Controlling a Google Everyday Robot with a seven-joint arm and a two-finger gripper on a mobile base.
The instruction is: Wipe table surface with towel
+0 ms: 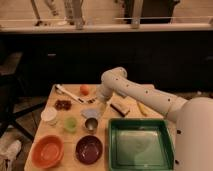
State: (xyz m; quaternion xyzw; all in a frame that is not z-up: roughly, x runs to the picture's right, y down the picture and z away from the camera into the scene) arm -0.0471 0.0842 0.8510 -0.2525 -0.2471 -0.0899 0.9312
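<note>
A small grey-blue towel (90, 113) lies crumpled on the wooden table (55, 131), just behind a metal cup (91, 124). My gripper (101, 108) hangs from the white arm (145, 95), which reaches in from the right. It points down at the towel's right edge. I cannot tell whether it touches the towel.
A green tray (168, 145) sits at the front right. An orange bowl (47, 150) and a purple bowl (90, 149) sit at the front. A green cup (70, 123), white container (49, 115), orange fruit (84, 89), banana (142, 109), brown bar (120, 108) and white utensil (67, 93) also stand around.
</note>
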